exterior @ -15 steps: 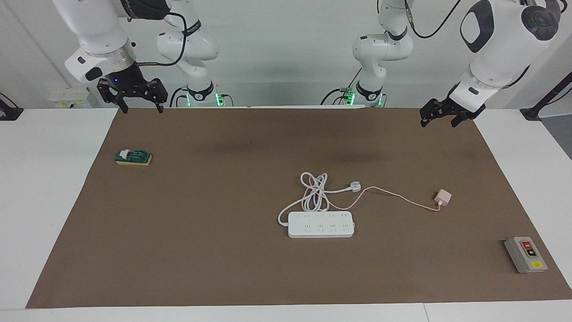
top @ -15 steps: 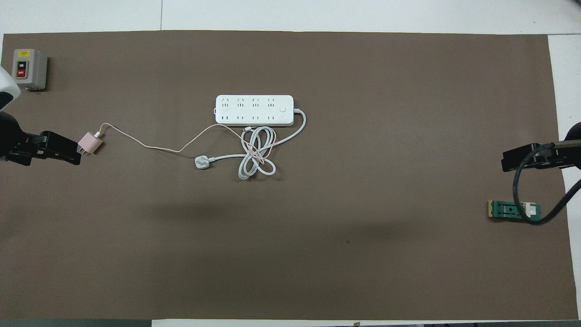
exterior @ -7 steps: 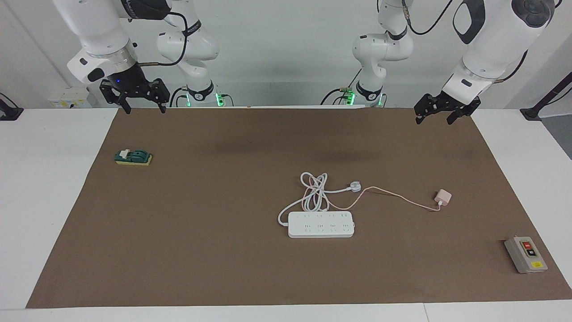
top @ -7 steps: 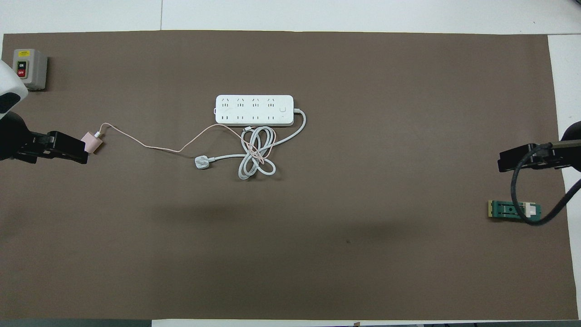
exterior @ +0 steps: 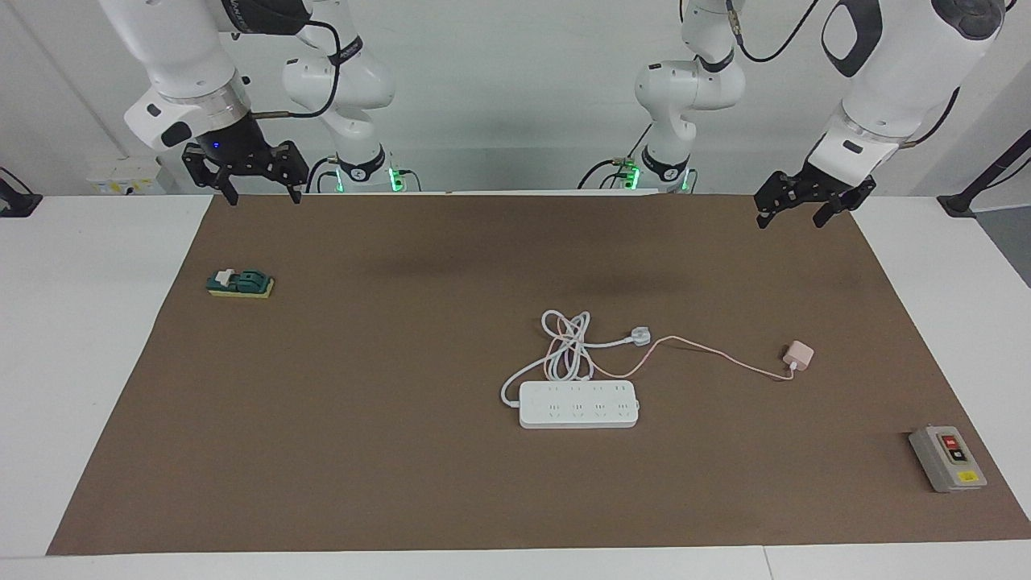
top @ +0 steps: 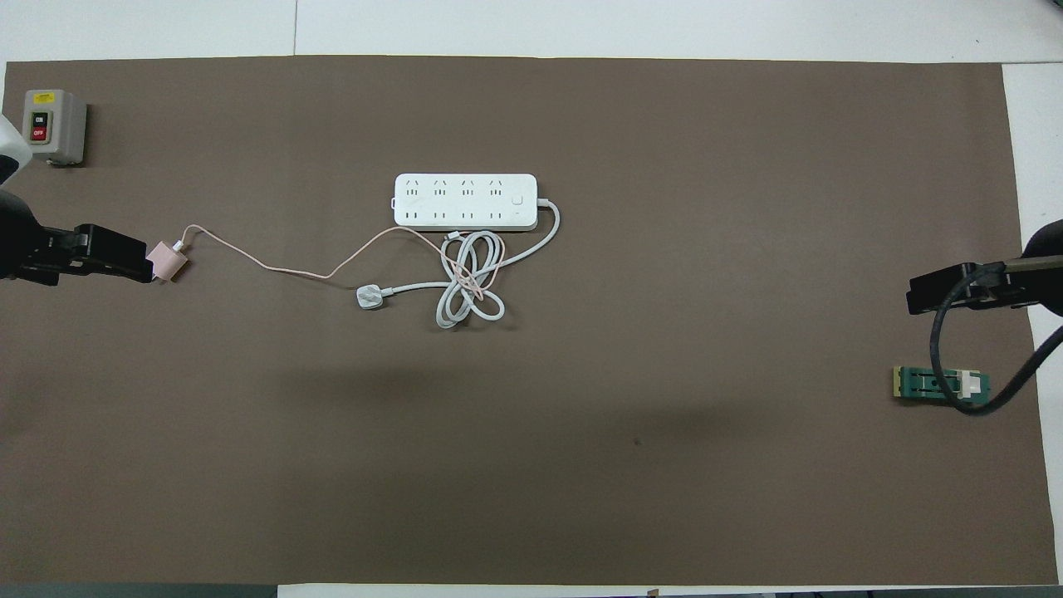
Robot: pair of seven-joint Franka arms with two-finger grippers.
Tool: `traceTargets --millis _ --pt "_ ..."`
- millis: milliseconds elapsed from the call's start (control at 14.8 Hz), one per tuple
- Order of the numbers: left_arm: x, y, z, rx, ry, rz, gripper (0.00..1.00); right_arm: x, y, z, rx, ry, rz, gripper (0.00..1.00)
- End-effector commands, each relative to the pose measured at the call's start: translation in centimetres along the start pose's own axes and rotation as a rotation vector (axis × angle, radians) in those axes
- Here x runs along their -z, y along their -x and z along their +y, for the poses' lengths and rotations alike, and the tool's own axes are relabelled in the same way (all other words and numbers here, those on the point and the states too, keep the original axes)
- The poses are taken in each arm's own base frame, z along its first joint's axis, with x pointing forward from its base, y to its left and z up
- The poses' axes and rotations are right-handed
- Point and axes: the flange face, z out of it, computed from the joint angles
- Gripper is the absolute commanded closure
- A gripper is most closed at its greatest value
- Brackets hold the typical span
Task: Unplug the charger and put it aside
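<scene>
The left hand (exterior: 791, 211) hangs in the air over the brown mat (exterior: 403, 451), at the left arm's end of the bench (exterior: 950, 322). Its fingers are spread with nothing between them. It is well clear of anything on the mat, which suggests it has let go and is out of the way.

The charger (exterior: 799, 354) lies on the mat, at the left arm's end, well apart from the power strip (exterior: 578, 403). Its thin pink cable (exterior: 709, 351) trails loosely toward the coiled white cord (exterior: 566, 348) and white plug (exterior: 640, 335) beside the strip. No socket on the strip is occupied, so the charger looks already unplugged and set aside; the task appears done or nearly so.

The right hand (exterior: 254, 181) waits in the air over the mat at the right arm's end, fingers also apart and empty. A green switch block (exterior: 240, 283) and a grey button box (exterior: 947, 458) sit untouched near opposite ends.
</scene>
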Motion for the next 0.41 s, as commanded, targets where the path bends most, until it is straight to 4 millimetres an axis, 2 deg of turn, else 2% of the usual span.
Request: traceTargets --millis 0,338 --pt "0.26 0.26 -0.42 -0.019 -0.005 0.021 0.0 0.07 0.42 -0.23 -0.001 -0.016 0.02 0.0" --pt "0.08 0.11 -0.49 -0.03 -0.003 0.023 0.0 0.06 0.49 -0.23 -0.003 -0.016 0.018 0.0"
